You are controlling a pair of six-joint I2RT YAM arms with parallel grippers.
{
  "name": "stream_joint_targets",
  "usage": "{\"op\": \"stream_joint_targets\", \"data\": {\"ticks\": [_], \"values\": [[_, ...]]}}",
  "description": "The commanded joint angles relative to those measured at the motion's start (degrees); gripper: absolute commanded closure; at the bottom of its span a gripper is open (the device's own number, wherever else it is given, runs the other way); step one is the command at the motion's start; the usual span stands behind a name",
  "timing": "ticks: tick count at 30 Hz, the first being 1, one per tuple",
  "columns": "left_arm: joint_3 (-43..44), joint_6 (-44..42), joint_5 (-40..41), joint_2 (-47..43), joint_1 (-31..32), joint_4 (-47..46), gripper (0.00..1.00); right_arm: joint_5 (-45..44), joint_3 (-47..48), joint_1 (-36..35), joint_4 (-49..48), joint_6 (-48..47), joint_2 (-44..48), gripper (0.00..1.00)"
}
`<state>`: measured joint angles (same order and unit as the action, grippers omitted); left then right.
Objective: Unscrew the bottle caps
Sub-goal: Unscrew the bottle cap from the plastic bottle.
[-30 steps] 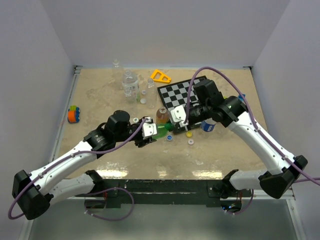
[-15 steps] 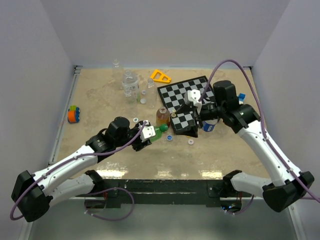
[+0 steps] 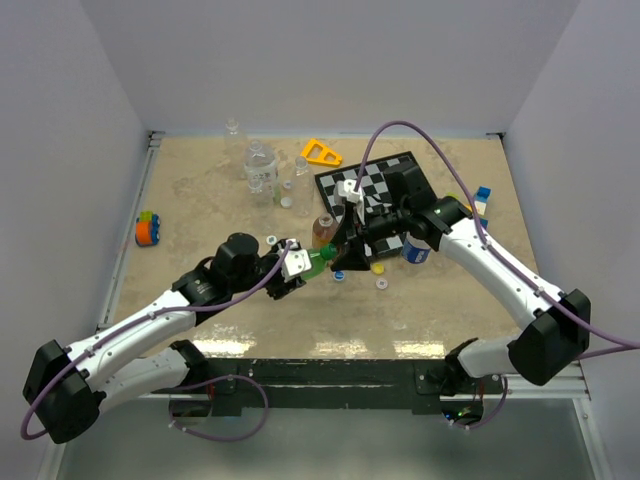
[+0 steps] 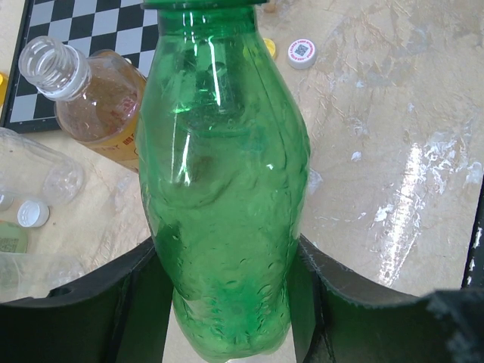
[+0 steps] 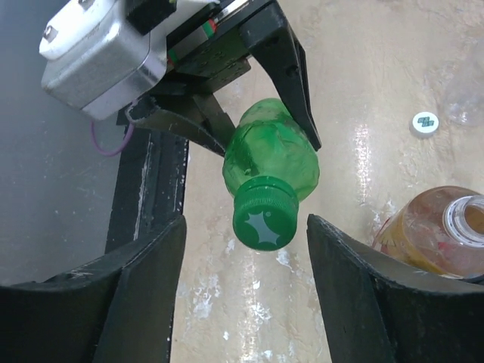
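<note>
My left gripper [image 3: 297, 267] is shut on the lower body of the green bottle [image 4: 223, 189], holding it tilted above the table with its neck toward the right arm. The green cap [image 5: 265, 214] sits on that bottle's neck. My right gripper [image 5: 246, 257] stands open with one finger on each side of the cap, a gap on both sides, touching nothing. An amber bottle [image 3: 323, 231] stands uncapped just behind. A blue cap [image 3: 340, 276], a white cap [image 3: 381, 284] and a yellow cap [image 3: 378, 267] lie loose on the table. A blue-label bottle [image 3: 417, 250] lies under the right arm.
A chessboard [image 3: 375, 185] lies behind the right gripper, with an orange triangle [image 3: 321, 153] and clear bottles [image 3: 260, 170] at the back. A small coloured toy [image 3: 148, 229] sits at the far left, and blocks [image 3: 482, 197] at the right.
My right gripper opened, pulled back over the chessboard, then came forward again to straddle the green cap. The left gripper has kept its hold on the green bottle.
</note>
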<state>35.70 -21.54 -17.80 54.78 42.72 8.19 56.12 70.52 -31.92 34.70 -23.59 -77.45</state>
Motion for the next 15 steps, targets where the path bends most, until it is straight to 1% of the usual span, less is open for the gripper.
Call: {"op": "stream_joint_targets", "data": {"ticks": [1, 3, 5, 7, 9, 13, 15], "values": [[-0.2, 1.3, -1.6, 0.8, 0.0, -3.1, 1.0, -0.3, 4.1, -0.7, -0.5, 0.0, -0.9, 0.33], [-0.2, 1.2, -1.4, 0.8, -0.1, -3.1, 1.0, -0.1, 4.4, -0.8, -0.3, -0.2, -1.0, 0.34], [-0.1, 1.2, -1.5, 0.8, -0.1, -3.0, 1.0, 0.0, 4.8, -0.9, -0.4, -0.2, -1.1, 0.41], [-0.1, 1.2, -1.5, 0.8, 0.0, -3.0, 1.0, 0.0, 4.9, -0.8, -0.4, -0.3, -1.2, 0.56], [0.0, 1.2, -1.4, 0.8, 0.0, -3.0, 1.0, -0.3, 5.0, -0.9, -0.2, -0.6, -1.4, 0.66], [0.0, 1.3, -1.2, 0.5, -0.1, -2.7, 1.0, -1.2, 5.0, -1.3, 0.5, -1.5, -1.4, 0.71], [-0.1, 1.3, -1.0, 0.1, -0.1, -2.7, 1.0, -1.6, 5.1, -1.3, 0.9, -1.7, -1.5, 0.68]]}}
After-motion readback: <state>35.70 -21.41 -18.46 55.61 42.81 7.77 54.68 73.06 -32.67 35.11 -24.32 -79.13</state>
